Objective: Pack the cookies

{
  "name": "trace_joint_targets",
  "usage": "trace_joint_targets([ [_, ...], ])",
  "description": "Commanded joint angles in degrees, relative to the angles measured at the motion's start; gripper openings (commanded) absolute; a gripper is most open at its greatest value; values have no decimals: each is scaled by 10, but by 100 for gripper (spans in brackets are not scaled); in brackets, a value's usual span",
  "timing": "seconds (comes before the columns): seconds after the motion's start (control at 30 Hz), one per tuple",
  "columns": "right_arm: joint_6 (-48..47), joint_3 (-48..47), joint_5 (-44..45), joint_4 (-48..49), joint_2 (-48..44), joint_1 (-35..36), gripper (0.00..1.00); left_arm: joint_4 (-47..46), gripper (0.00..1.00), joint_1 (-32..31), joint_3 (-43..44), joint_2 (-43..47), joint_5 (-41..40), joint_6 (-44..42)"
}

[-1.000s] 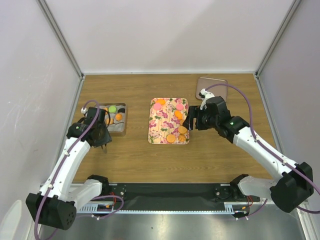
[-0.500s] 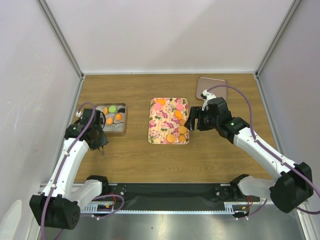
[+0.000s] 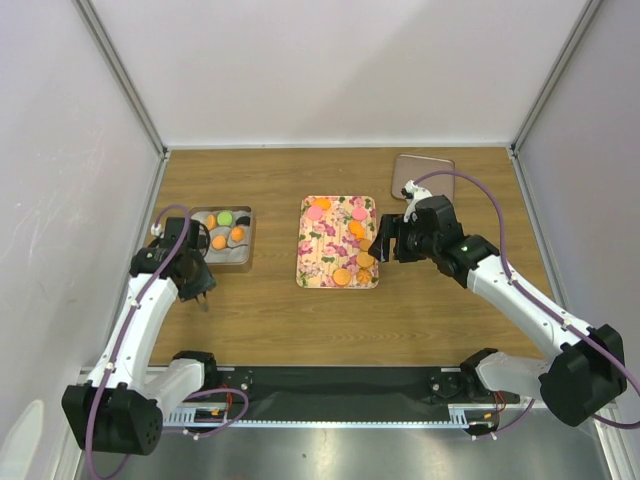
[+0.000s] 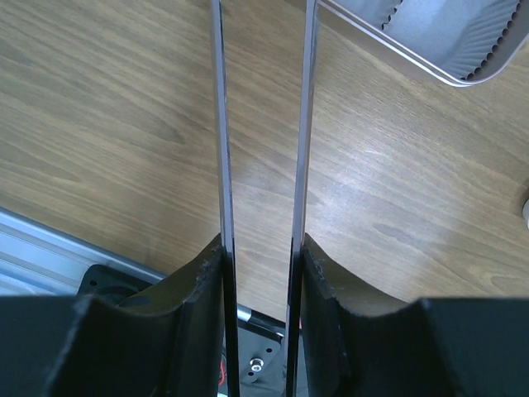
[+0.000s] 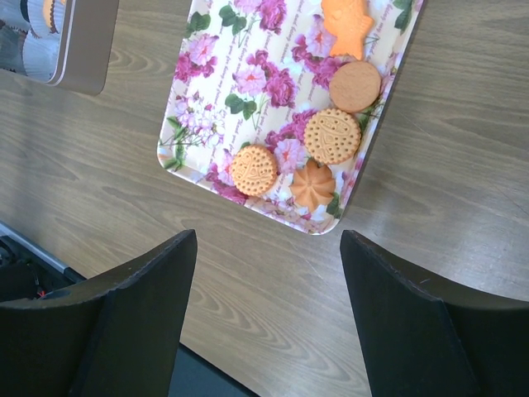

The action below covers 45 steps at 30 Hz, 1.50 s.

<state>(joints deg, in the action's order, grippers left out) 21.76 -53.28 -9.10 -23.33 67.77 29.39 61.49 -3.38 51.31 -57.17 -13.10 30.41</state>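
Note:
Orange and pink cookies (image 3: 342, 276) lie on the flowered tray (image 3: 325, 245) mid-table. Seen from the right wrist, orange cookies (image 5: 331, 136) cluster at the near right corner of that tray (image 5: 198, 124). More cookies (image 3: 237, 233), orange and green, sit in the metal tin (image 3: 243, 260) at the left. My right gripper (image 3: 380, 245) hangs open by the tray's right edge, and nothing is between the jaws of the right gripper (image 5: 266, 248). My left gripper (image 3: 203, 290), just near of the tin, is shut on thin metal tongs (image 4: 221, 124). The tong arms stand apart over bare wood.
A brownish lid (image 3: 422, 175) lies at the back right. The tin's corner (image 4: 446, 41) shows at the upper right of the left wrist view. White walls close in the table on three sides. The arm bases and a black rail run along the near edge.
My left arm has pulled back from the tin toward the near left. The right gripper has shifted only slightly by the tray.

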Motion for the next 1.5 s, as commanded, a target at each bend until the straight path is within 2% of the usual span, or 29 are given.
trace_joint_targets([
  [0.0, -9, 3, -7, 24, -14, -3, 77, -16, 40, 8, -2, -4, -1, -7],
  [0.67, -10, 6, -7, 23, -18, -5, 77, -21, 47, 10, -1, -4, 1, -6],
  [1.2, -10, 7, -4, 25, -15, -6, 77, -11, 47, 8, 26, 17, 11, -16],
  [1.37, -12, 1, 2, 21, -9, -10, 77, 1, 46, -21, 68, 17, 8, -14],
  [1.47, -13, -4, 8, 15, -4, -13, 77, 7, 47, -63, 84, 11, -5, -2],
])
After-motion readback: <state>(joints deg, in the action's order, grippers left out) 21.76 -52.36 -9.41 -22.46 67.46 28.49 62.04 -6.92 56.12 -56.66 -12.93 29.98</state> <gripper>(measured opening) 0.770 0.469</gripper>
